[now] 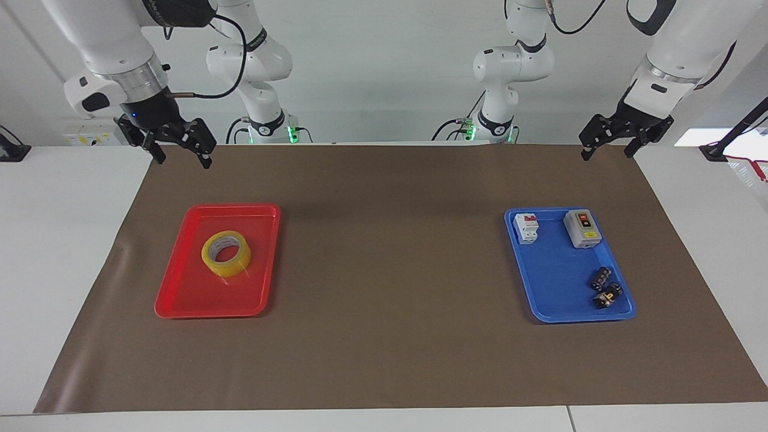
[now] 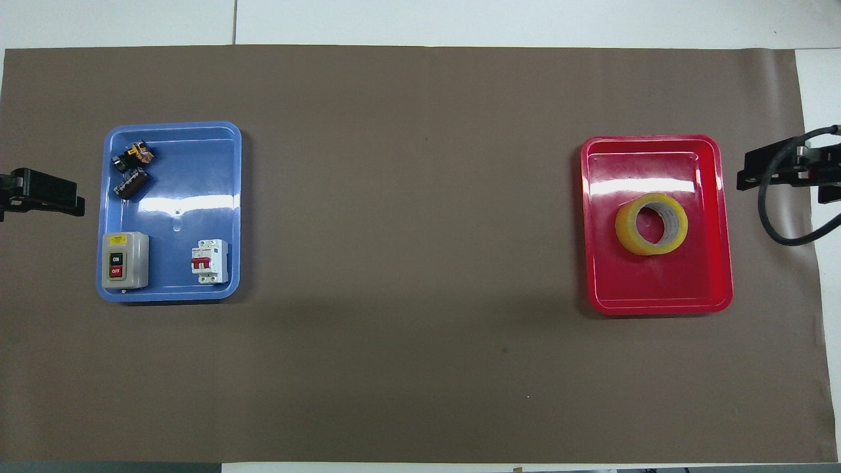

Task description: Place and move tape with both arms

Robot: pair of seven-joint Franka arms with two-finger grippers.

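The tape (image 1: 226, 254), a yellow translucent ring with a whitish core, lies flat in the red tray (image 1: 198, 307) toward the right arm's end of the table. It also shows in the overhead view (image 2: 651, 224), in the middle of the red tray (image 2: 657, 306). My right gripper (image 1: 183, 161) is open and empty, raised high by the brown mat's side edge, well apart from the tape. Its tip shows in the overhead view (image 2: 782, 176). My left gripper (image 1: 606, 155) is open and empty, and waits raised by the mat's other side edge.
A blue tray (image 1: 555, 313) toward the left arm's end holds a white circuit breaker (image 1: 527, 228), a grey on/off switch box (image 1: 582, 228) and small dark parts (image 1: 605, 288). A brown mat (image 1: 390, 270) covers the white table.
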